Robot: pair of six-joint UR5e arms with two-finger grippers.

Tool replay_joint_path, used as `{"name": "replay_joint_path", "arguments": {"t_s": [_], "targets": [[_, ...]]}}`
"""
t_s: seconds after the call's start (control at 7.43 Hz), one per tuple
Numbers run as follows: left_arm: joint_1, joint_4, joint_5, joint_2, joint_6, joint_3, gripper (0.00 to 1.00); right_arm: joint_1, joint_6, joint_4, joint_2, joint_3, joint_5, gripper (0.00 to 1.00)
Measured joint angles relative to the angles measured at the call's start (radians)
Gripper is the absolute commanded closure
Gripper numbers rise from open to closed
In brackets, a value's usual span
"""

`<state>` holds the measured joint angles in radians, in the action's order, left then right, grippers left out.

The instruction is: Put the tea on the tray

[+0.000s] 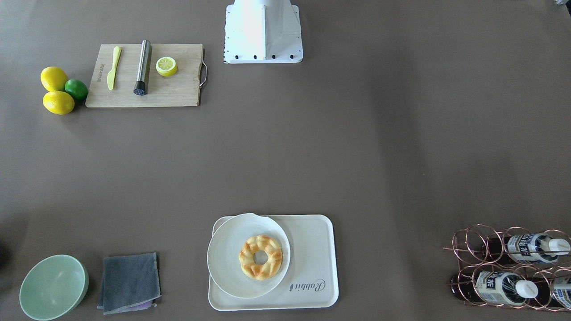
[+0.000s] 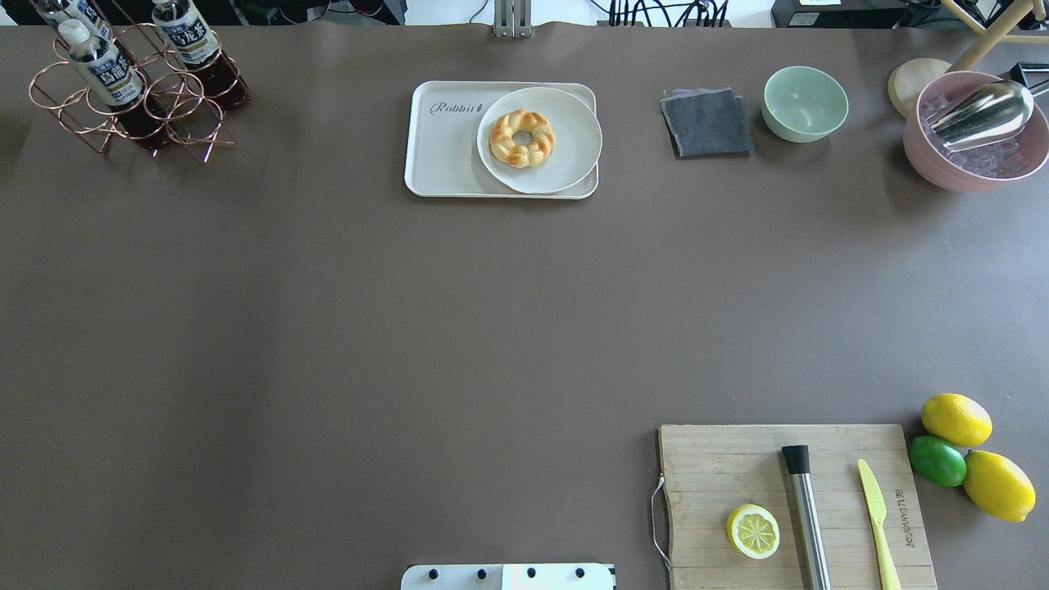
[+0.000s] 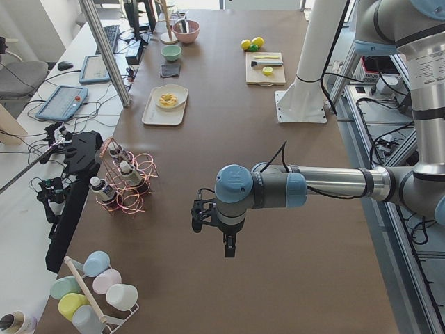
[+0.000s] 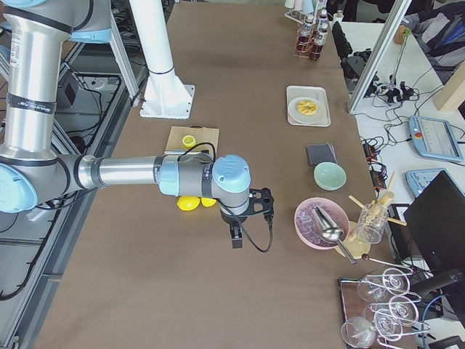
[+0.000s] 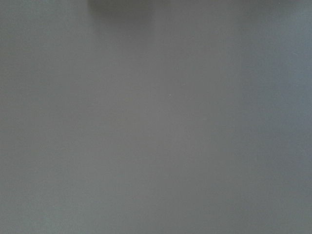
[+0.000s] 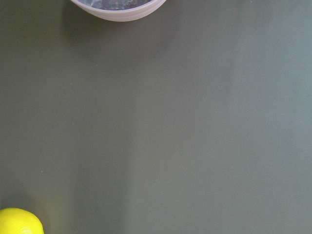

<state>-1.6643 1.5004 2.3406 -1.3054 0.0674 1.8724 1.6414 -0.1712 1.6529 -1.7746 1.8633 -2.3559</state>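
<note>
Several tea bottles with white caps lie in a copper wire rack at the table's far left corner; they also show in the front view and the left side view. The cream tray with "Rabbit" lettering sits at the far middle, also in the front view. My left gripper hangs over bare table, well short of the rack; I cannot tell whether it is open or shut. My right gripper hangs between the lemons and the pink bowl; I cannot tell its state either.
A round white plate with a donut covers the tray's right half. A grey cloth, green bowl and pink ice bowl stand far right. The cutting board, lemons and lime sit near right.
</note>
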Motion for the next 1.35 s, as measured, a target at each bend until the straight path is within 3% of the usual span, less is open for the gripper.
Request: {"name": "replay_joint_path", "arguments": {"t_s": [0.81,1.08,1.35], "targets": [[0.003,0.013,0.000,-0.001,0.001,0.003,0.03,0.001,0.000,0.001,-0.005,0.002,0.053,0.00],[0.004,0.079,0.014,-0.014,-0.011,0.003,0.03,0.000,-0.001,0.000,0.002,0.008,0.054,0.00],[0.015,0.145,0.043,-0.108,-0.111,-0.006,0.03,-0.019,0.001,0.002,0.023,0.020,0.053,0.00]]}}
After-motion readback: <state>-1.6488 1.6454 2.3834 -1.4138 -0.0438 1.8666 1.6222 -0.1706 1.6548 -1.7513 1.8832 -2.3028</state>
